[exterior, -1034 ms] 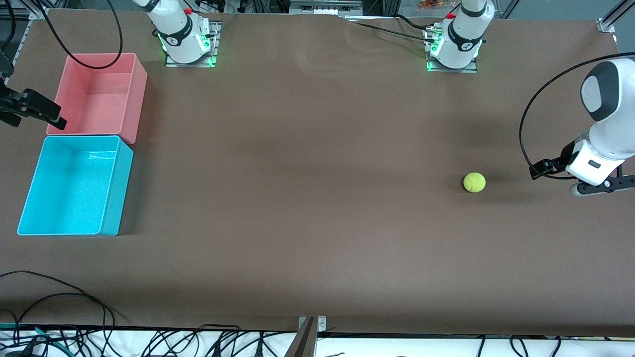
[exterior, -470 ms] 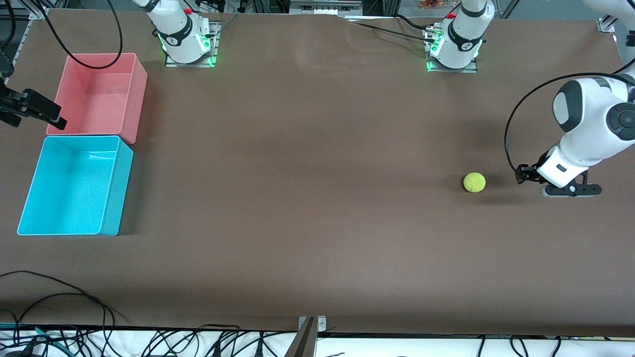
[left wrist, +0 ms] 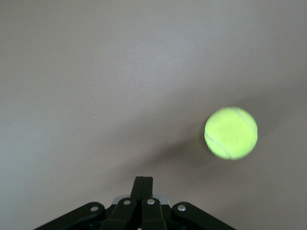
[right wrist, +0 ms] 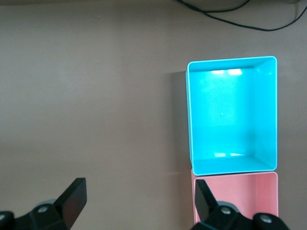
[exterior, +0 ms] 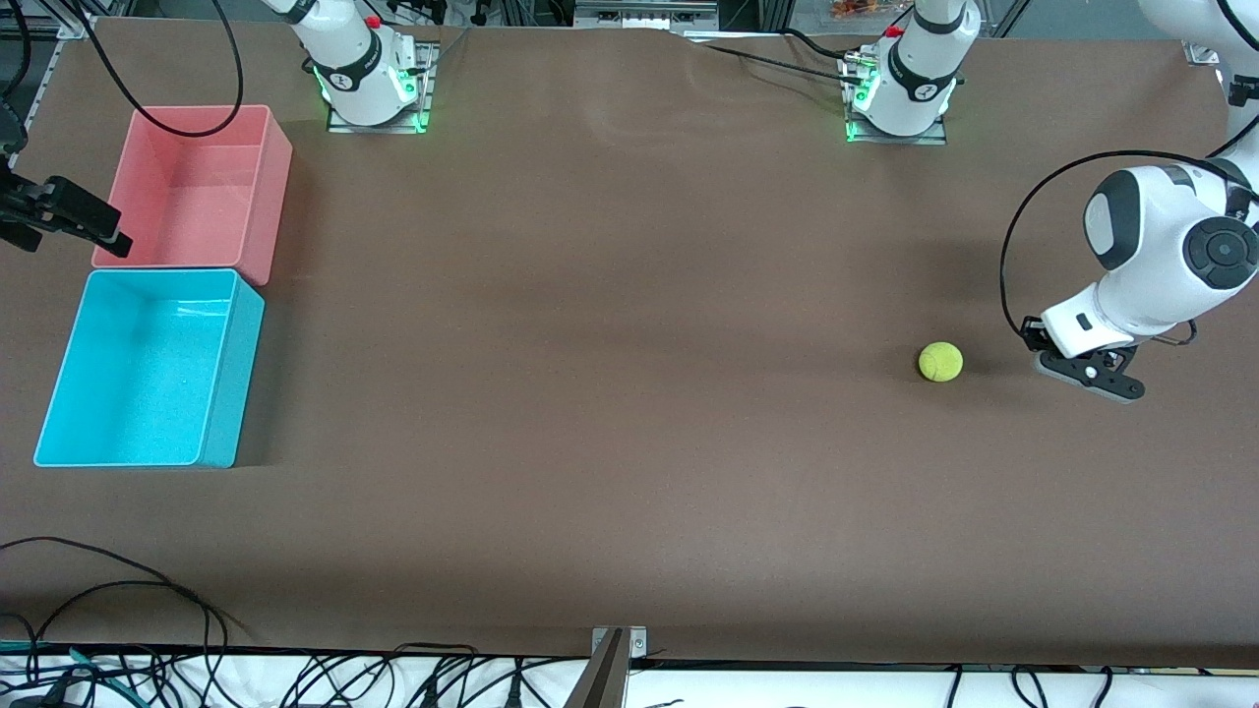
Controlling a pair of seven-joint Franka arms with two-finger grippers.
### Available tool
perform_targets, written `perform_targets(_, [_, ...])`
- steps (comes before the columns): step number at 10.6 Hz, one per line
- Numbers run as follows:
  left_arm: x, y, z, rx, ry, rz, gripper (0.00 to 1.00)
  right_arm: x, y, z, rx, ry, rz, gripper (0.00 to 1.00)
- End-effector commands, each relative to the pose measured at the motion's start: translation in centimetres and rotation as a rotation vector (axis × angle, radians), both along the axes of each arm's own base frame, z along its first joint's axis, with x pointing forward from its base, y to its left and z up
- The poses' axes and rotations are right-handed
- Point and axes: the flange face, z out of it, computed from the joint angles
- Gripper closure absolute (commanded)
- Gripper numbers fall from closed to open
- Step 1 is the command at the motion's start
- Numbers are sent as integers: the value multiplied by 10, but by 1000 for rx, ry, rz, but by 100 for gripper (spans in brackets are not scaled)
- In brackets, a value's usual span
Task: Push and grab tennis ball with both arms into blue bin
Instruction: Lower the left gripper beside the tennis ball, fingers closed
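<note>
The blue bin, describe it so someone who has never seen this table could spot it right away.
Look at the right arm's end of the brown table, where two same-sized open bins sit side by side. The blue bin is the one nearer the front camera, touching the pink bin. Its cyan colour sets it apart.

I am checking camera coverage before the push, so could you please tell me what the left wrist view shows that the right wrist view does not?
Only the left wrist view shows the tennis ball, lying on the table apart from the left hand, whose fingers are shut together.

Only the right wrist view shows the blue bin with the pink bin right beside it, both empty, a cable, and the right hand with its fingers spread open.

Both show the same bare brown table surface.
</note>
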Motion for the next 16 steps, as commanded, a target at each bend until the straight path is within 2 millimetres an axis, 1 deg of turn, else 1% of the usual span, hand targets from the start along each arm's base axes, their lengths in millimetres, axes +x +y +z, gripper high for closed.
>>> perform_targets(1, [-2,18,-11,-7,51,-408,100,0,-3,-3,-1,5,5,0])
perform_targets(2, [-3,18,-12,-15,66,-530,100,0,-2,-3,-1,6,6,0])
perform_targets(3, [-5,17,-14,-49,70,-603,100,1,-2,-4,-1,6,5,0])
perform_targets(6, [-11,14,-44,-149,88,-729,100,0,0,-3,-1,6,9,0])
perform_targets(8, [-11,13,-57,-157,109,-758,100,3,-1,-6,-2,8,9,0])
perform_targets(11, [-6,13,-83,-154,108,-873,100,3,-1,-7,-3,9,11,0])
perform_targets(16, [-1,-2,-100,-156,91,-884,100,3,-3,-7,-5,11,9,0])
